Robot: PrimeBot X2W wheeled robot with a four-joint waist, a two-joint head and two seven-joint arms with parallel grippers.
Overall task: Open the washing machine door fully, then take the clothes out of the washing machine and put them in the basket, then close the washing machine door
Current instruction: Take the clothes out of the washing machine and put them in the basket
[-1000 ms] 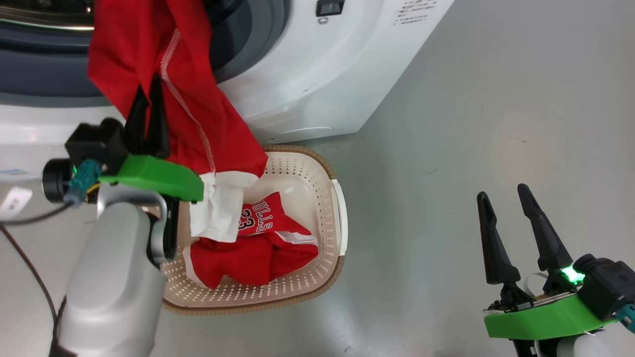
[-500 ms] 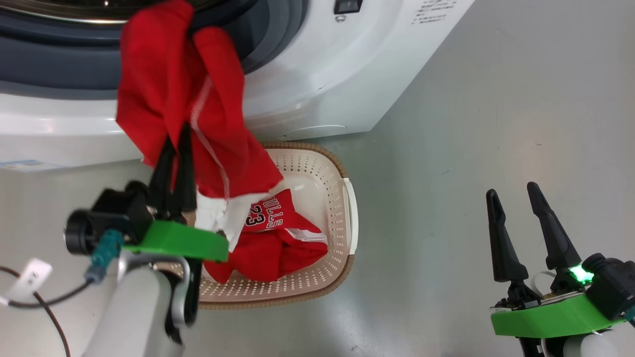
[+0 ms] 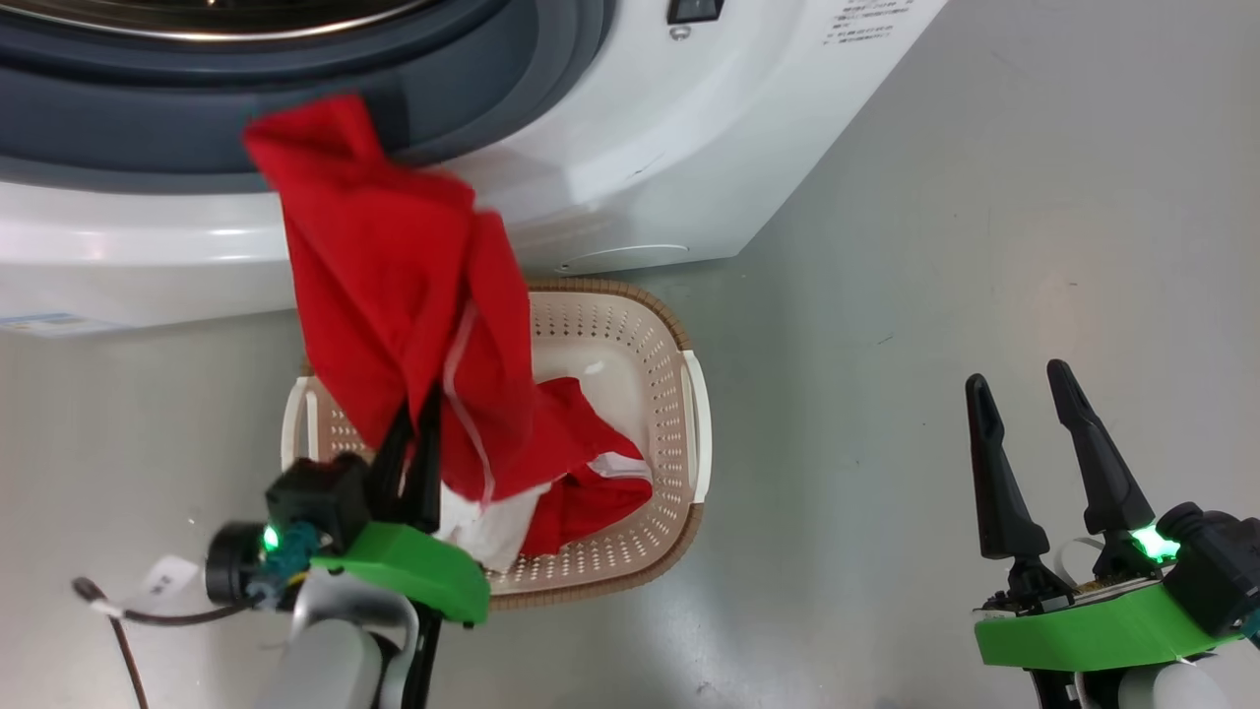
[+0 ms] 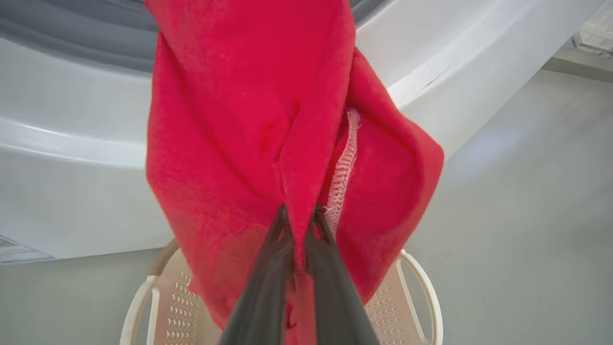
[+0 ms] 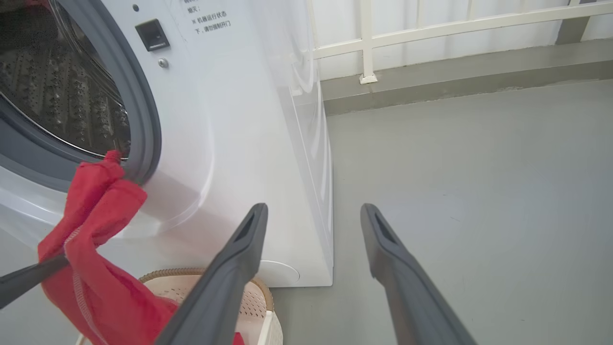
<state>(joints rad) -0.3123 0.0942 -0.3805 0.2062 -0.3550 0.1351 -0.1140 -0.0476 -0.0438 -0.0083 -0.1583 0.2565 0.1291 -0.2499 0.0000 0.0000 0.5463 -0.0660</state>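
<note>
Left pincer: clamped on clothes, above basket.
Right pincer: spread, empty, well apart.
Clothes: held piece hung before washer; more lay in basket.
Risk: top end, just beside gasket, could snag or spill past rim if released early.
Change: dragged out of drum mouth, carried lower; lettering below got covered.

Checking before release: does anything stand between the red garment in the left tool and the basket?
Nothing visible does. The left tool is shut on the red garment, which hangs right over the open basket; its lower end appears to reach inside, onto clothes lying there.
</note>
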